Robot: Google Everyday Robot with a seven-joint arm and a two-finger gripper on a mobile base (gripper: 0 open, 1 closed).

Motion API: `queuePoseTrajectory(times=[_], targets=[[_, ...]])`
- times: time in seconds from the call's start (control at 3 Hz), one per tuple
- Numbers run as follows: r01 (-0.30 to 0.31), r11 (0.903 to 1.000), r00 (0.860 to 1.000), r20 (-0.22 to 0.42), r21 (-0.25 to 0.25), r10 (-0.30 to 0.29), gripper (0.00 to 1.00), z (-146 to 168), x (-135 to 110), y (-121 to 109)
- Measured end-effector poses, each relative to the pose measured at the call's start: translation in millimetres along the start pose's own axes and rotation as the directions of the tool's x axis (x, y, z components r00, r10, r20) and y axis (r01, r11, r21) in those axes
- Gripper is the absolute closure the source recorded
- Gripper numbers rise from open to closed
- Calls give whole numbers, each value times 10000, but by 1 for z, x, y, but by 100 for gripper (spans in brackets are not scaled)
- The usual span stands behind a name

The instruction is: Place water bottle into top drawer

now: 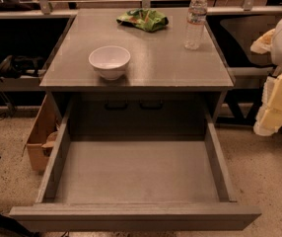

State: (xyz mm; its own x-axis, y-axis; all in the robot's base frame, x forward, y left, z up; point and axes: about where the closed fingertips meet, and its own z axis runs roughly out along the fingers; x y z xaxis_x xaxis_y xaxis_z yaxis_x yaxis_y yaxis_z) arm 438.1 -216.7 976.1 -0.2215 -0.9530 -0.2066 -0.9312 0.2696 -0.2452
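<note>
The water bottle (195, 19) stands upright on the far right of the grey tabletop (170, 63); it is clear and ribbed, with a white cap and a thin label. The top drawer (136, 172) is pulled out towards me, wide and shallow, with a bare grey floor and nothing in it. My gripper (275, 107) shows as pale cream parts at the right edge of the view, beside the table's right side. It is below and to the right of the bottle, well apart from it, and it holds nothing that I can see.
A white bowl (109, 61) sits at the tabletop's front left. A crumpled green bag (143, 19) lies at the back centre. A dark recessed panel with two black handles (133, 105) lies behind the drawer. A cardboard box (38, 137) stands on the floor to the left.
</note>
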Motion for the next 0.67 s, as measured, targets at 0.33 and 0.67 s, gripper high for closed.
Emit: queuePoseTrajectory(times=[0.33,0.67], targets=[[0,10000,10000,0,0,0,0,0,0,0],[-162,9989,9980,617,435,135,0,10,1,-30]])
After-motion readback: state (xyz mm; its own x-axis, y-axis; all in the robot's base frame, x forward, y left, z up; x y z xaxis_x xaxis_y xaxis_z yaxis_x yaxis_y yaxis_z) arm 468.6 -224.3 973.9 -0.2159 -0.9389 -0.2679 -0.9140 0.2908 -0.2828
